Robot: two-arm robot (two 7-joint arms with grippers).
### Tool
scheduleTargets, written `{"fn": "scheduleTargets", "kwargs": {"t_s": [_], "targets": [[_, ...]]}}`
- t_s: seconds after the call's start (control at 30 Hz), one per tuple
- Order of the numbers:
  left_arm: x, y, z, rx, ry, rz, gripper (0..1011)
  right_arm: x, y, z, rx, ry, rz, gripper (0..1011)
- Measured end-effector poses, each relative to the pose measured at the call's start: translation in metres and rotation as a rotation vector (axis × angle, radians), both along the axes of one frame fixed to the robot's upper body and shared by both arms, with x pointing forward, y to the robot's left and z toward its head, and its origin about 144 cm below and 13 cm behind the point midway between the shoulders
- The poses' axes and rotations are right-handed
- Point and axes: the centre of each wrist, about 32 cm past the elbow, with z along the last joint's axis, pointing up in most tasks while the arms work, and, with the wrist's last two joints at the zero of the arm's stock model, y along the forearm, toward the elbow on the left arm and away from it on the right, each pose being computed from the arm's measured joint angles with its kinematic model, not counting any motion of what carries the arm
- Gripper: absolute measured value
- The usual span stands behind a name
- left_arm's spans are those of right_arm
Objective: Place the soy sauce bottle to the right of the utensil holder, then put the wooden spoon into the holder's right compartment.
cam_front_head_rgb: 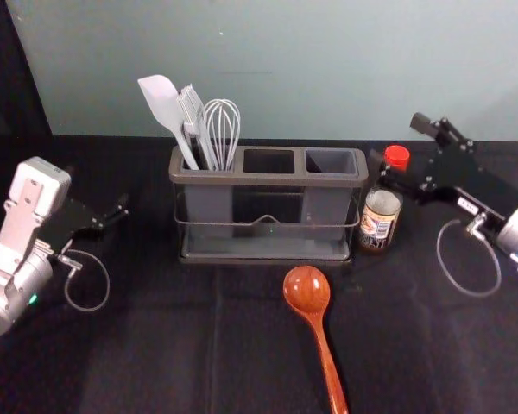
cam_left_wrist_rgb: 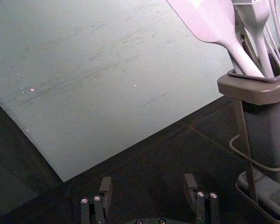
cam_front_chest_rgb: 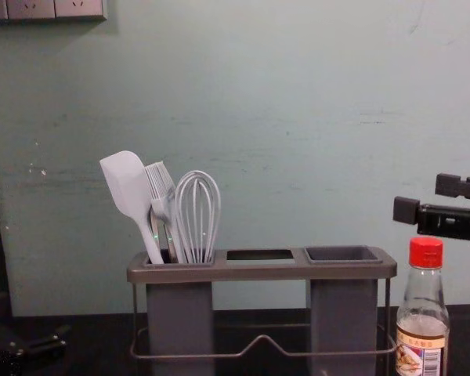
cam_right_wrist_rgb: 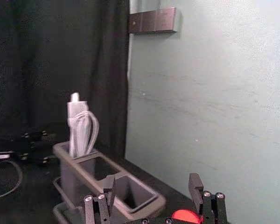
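Toward 3 o'clock in the head view, the right gripper (cam_front_head_rgb: 400, 144) is hiding part of the neck of the soy sauce bottle (cam_front_head_rgb: 380, 220); the fine print on its label is staying too small to read. At 5 o'clock, the edge is cutting off the handle end of the wooden spoon (cam_front_head_rgb: 307, 291). At 10 o'clock, the holder (cam_front_head_rgb: 214, 178) is hiding the whisk's (cam_front_head_rgb: 223, 129) lower end. The chest view is cropping the bottle's base at 4 o'clock.

Soy sauce bottle (cam_front_chest_rgb: 425, 294), its label (cam_front_chest_rgb: 411, 341) — lettering too small to read, barcode (cam_front_chest_rgb: 432, 363), right arm (cam_front_head_rgb: 494, 197) sticker (cam_front_head_rgb: 468, 205) — illegible
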Motion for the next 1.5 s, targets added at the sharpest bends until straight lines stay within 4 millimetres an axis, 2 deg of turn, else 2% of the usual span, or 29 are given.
{"fn": "scheduleTargets", "kwargs": {"t_s": [0.37, 0.7, 1.03, 1.5], "targets": [[0.000, 0.000, 0.000, 0.000, 0.000, 0.000, 1005, -0.040, 0.014, -0.011, -0.014, 0.013, 0.062, 1002], [0.000, 0.000, 0.000, 0.000, 0.000, 0.000, 1005, -0.062, 0.033, -0.032, -0.028, 0.053, 0.115, 1002], [0.000, 0.000, 0.000, 0.000, 0.000, 0.000, 1005, -0.064, 0.040, -0.055, -0.015, 0.094, 0.122, 1002], [0.000, 0.000, 0.000, 0.000, 0.000, 0.000, 1005, -0.064, 0.041, -0.055, -0.015, 0.092, 0.124, 1000]]}}
